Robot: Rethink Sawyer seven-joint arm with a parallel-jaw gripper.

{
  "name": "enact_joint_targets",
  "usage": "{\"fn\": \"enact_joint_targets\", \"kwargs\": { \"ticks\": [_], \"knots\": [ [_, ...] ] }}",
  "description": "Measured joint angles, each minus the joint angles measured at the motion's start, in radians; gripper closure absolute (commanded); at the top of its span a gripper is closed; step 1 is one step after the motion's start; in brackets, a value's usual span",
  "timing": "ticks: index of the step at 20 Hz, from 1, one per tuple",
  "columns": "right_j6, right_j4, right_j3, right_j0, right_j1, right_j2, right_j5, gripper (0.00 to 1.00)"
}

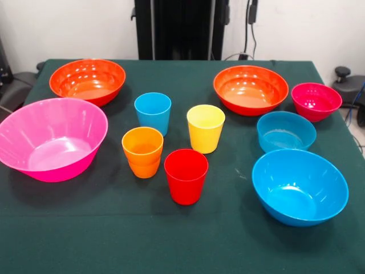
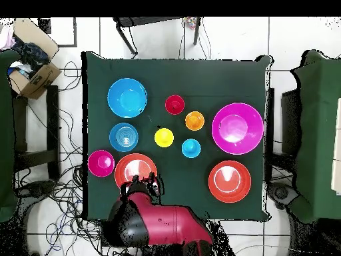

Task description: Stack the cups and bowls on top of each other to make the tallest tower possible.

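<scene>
Four cups stand upright and apart mid-table: light blue cup [image 1: 153, 112] [image 2: 191, 148], yellow cup [image 1: 205, 128] [image 2: 164, 138], orange cup [image 1: 142, 151] [image 2: 194, 121], red cup [image 1: 186, 176] [image 2: 174, 104]. Around them sit the bowls, each on its own: large pink bowl [image 1: 51, 138] [image 2: 237, 128], two orange-red bowls [image 1: 87, 81] [image 1: 251, 89] [image 2: 230, 181], small magenta bowl [image 1: 316, 101] [image 2: 101, 163], small blue bowl [image 1: 286, 131] [image 2: 124, 137], large blue bowl [image 1: 300, 186] [image 2: 127, 97]. No tower shows. Both views show my gripper [image 2: 145, 181], over the near rim of one orange-red bowl [image 2: 133, 167].
The table wears a dark green cloth [image 1: 182, 240]. In the overhead view a cardboard box [image 2: 32, 67] sits off the table's upper left corner, and cables [image 2: 66, 193] lie on the floor beside the table.
</scene>
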Motion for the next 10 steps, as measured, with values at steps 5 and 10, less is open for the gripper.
{"fn": "enact_joint_targets", "kwargs": {
  "ticks": [5, 10],
  "knots": [
    [0.0, -0.088, -0.023, -0.071, 0.03, 0.039, 0.0, 0.0],
    [0.0, -0.181, -0.067, -0.118, 0.074, 0.062, 0.0, 0.0]
  ]
}}
